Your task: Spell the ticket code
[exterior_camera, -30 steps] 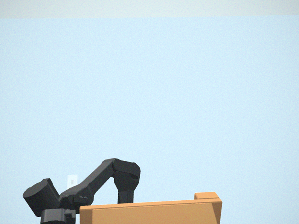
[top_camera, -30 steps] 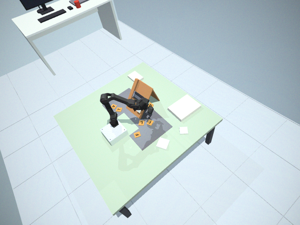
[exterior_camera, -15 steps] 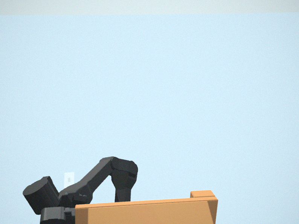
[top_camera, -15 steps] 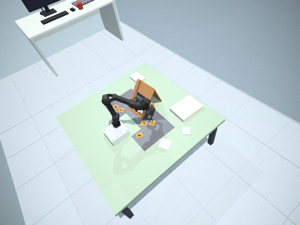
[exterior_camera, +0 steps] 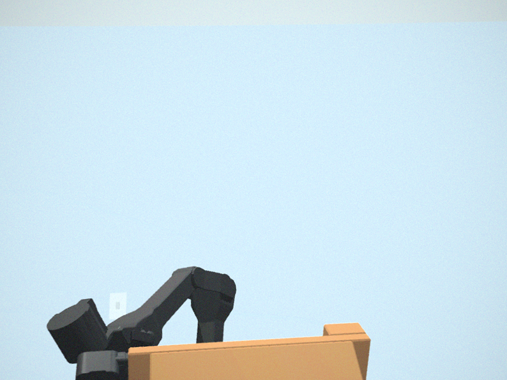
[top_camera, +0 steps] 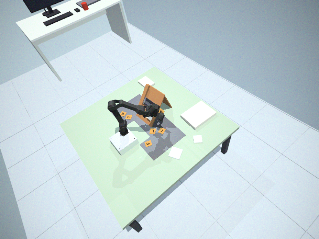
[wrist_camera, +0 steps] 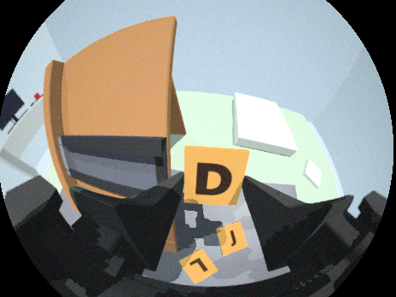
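Observation:
My gripper (wrist_camera: 214, 192) (top_camera: 159, 115) is shut on an orange tile marked D (wrist_camera: 215, 169) (top_camera: 161, 111) and holds it upright above the grey mat (top_camera: 169, 138), just off the right edge of the orange slanted board (top_camera: 154, 96) (wrist_camera: 119, 99) (exterior_camera: 249, 376). The board's dark letter rail (wrist_camera: 108, 155) (top_camera: 148, 101) shows no tiles in it. Loose orange tiles lie on the mat: J (top_camera: 161, 130) (wrist_camera: 232, 236), L (top_camera: 153, 131) (wrist_camera: 197, 264), F (top_camera: 148, 143), A (top_camera: 123, 113) and T (top_camera: 129, 116). I cannot read the ticket's code.
A large white box (top_camera: 198, 114) (wrist_camera: 262, 124) lies right of the board. Small white cards lie at the front right (top_camera: 197, 138) (wrist_camera: 313, 172), at the mat's corner (top_camera: 175, 152) and behind the board (top_camera: 146, 80). The arm's white base (top_camera: 123, 141) stands left of the mat.

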Action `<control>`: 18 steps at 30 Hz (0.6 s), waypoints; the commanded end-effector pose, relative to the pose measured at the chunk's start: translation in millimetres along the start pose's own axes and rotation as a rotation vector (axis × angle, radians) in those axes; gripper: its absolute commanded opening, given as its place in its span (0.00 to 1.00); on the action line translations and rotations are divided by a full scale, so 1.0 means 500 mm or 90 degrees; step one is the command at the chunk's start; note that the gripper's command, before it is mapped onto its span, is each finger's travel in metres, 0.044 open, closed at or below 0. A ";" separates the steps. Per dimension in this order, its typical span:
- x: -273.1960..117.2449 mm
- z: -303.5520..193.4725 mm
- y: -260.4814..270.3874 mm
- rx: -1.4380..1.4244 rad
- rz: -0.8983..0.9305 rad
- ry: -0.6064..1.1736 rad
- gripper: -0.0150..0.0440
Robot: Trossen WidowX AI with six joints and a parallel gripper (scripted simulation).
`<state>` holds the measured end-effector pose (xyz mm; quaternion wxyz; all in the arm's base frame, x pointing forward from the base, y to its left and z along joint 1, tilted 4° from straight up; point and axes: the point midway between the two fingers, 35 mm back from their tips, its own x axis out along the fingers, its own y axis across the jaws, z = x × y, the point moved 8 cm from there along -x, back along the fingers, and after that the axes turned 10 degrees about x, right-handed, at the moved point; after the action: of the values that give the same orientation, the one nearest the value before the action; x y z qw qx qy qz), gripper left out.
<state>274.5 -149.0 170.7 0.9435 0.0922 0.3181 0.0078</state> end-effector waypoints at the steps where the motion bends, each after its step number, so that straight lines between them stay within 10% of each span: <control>1: -0.001 0.000 0.005 0.002 -0.001 -0.001 0.25; 18: -0.001 -0.003 0.022 0.003 -0.001 -0.001 0.25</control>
<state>274.0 -139.9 171.2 0.9435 0.0925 0.3182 0.0079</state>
